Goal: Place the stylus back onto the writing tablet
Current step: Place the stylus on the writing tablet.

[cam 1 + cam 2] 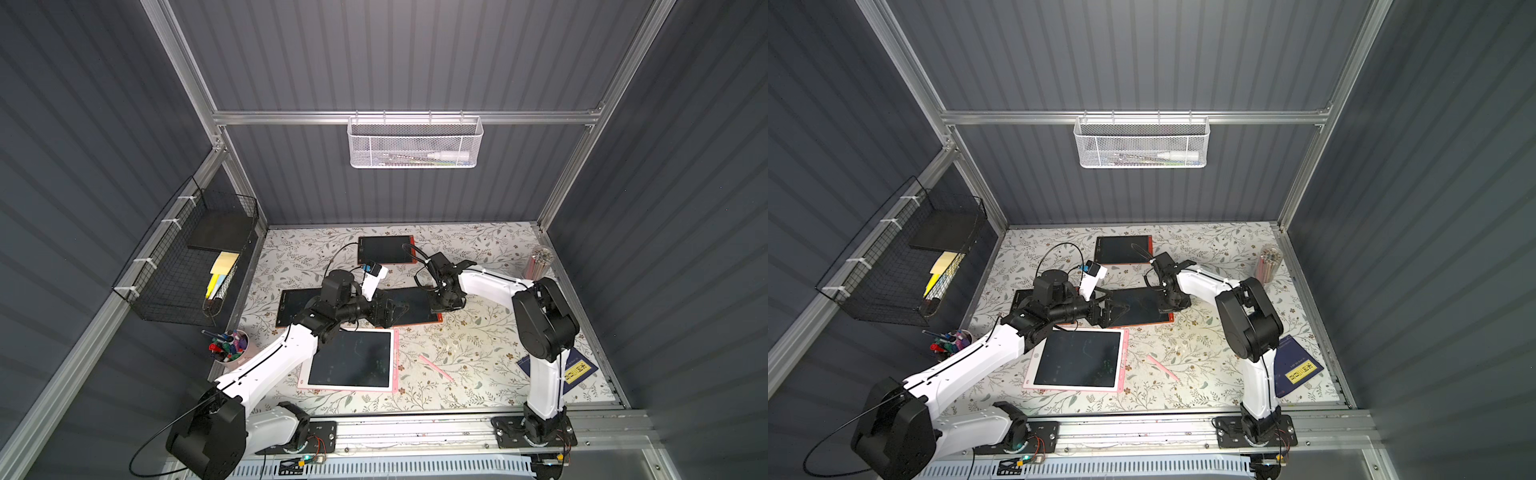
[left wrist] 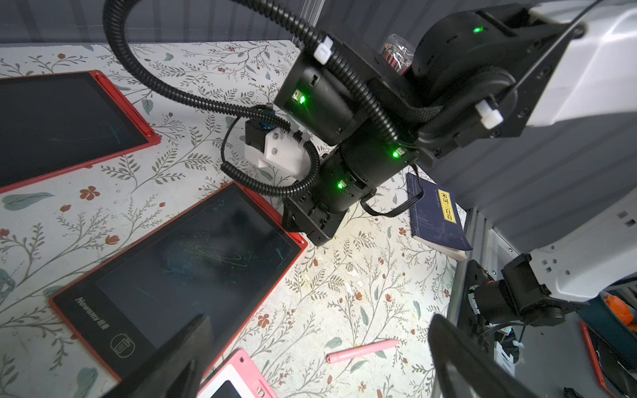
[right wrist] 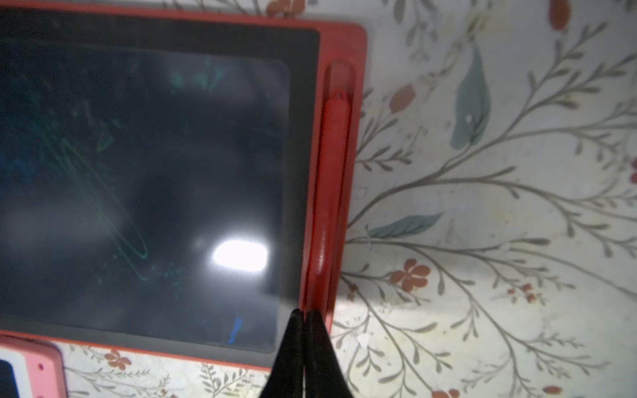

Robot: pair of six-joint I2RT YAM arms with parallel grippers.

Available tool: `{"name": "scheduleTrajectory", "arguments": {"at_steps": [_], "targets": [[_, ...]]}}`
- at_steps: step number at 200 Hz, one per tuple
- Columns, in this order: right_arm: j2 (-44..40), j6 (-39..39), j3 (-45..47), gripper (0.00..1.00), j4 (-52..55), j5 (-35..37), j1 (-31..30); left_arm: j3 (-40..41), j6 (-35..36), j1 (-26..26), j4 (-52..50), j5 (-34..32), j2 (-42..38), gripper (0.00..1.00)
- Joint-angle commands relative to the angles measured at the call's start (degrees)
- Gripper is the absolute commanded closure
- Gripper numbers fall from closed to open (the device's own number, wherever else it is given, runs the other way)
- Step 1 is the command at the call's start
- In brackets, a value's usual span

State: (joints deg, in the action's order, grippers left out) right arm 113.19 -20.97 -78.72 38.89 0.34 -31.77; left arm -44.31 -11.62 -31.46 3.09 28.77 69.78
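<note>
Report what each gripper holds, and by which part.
Nothing is held. The left gripper is open and empty; the right gripper is shut, at the red stylus's end.

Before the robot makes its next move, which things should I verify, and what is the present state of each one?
1. Red stylus lies in the slot of the red tablet: ok.
2. Right gripper is shut, tips at the stylus end; touching it: cannot tell.
3. Left gripper is open and holds nothing: ok.
4. Pink stylus is on the pink tablet: not ok, it lies on the table beside it.
</note>
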Motion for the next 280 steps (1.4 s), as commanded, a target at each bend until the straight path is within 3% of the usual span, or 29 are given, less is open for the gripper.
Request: {"name": "scheduleTrajectory", "arguments": {"at_steps": [1, 120, 280], "targets": [[-2.9, -1.4, 1.7, 0.93, 0.8, 1.2, -0.7, 0.7, 0.1, 0.0, 1.0, 1.0, 0.2, 0.01], [-5.8, -3.8, 6.8, 0.92, -0.2, 1.3, -2.5, 0.7, 0.1, 0.0, 1.0, 1.0, -0.3, 0.01], [-1.0, -3.5, 2.9, 0.93, 0.0, 4.0, -1.6, 0.7, 0.2, 0.0, 0.8, 1.0, -0.1, 0.01]]}}
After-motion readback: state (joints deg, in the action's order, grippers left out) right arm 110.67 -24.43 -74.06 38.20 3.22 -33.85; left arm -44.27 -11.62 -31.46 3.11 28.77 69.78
